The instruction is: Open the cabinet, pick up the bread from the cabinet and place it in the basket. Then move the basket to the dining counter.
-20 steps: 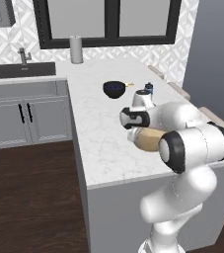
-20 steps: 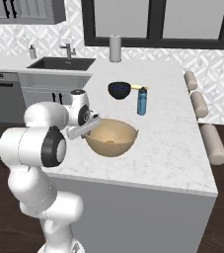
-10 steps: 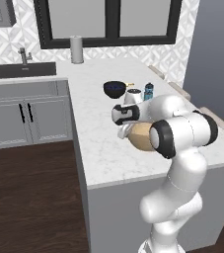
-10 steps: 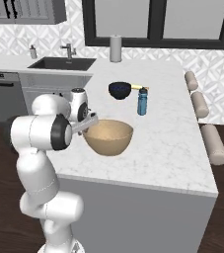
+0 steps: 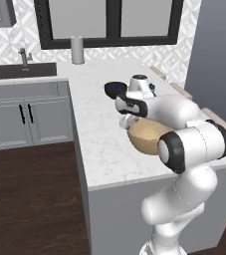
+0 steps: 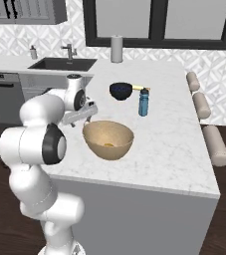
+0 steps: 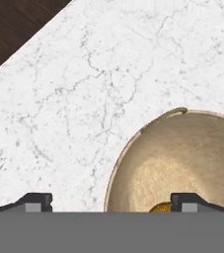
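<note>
Released since a second ago: jaws then clamped on the basket rim, now spread wide. Gripper (image 7: 112, 201) straddling the near rim of the basket (image 6: 108, 140), one tip over bare marble outside, the other over the hollow inside, neither plainly touching the wall. Seen from the right base camera, gripper (image 6: 88, 112) just above the basket's left edge, hand angled down toward it. Basket itself shifted slightly left, upright on the dining counter (image 6: 174, 124), near its front edge. Bread (image 6: 108, 145) lying at the bottom of the basket; from the hand camera, a sliver of bread (image 7: 160, 208) beside the inner fingertip. Farther back on the same marble top: dark bowl (image 6: 120, 90), and a blue bottle (image 6: 143, 102) upright just to its right. Beyond those, a grey cylinder (image 6: 116, 49) standing near the window. Off to the left, sink (image 6: 63, 63) with faucet. Padded stool tops (image 6: 215, 145) along the counter's right side.
</note>
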### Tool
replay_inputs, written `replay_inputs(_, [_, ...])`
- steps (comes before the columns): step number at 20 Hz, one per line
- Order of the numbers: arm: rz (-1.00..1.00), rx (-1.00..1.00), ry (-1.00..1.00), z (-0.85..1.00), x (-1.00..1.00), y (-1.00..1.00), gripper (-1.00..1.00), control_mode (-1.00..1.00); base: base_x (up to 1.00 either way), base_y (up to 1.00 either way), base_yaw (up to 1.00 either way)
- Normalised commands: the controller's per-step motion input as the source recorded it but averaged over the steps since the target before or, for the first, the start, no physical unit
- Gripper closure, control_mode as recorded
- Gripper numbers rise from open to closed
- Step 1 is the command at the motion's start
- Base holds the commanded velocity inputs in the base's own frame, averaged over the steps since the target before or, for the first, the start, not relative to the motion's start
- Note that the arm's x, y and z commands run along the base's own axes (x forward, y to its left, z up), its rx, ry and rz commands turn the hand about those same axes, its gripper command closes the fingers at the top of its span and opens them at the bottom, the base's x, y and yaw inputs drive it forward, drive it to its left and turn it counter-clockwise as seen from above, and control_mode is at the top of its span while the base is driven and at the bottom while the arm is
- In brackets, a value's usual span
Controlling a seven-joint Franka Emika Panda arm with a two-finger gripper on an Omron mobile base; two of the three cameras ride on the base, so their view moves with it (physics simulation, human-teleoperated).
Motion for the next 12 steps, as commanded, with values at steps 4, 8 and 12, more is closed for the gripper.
replay_inputs(4, [-0.09,-0.01,-0.14,0.99,-0.89,0.0,-1.0,-1.0,0.0,0.0,0.0])
replay_inputs(8, [-0.09,-0.03,-0.17,0.99,-1.0,0.04,-1.0,-1.0,0.0,0.0,0.0])
replay_inputs(12, [-0.1,-0.02,-0.16,0.96,-1.0,0.04,-1.0,-1.0,0.0,0.0,0.0])
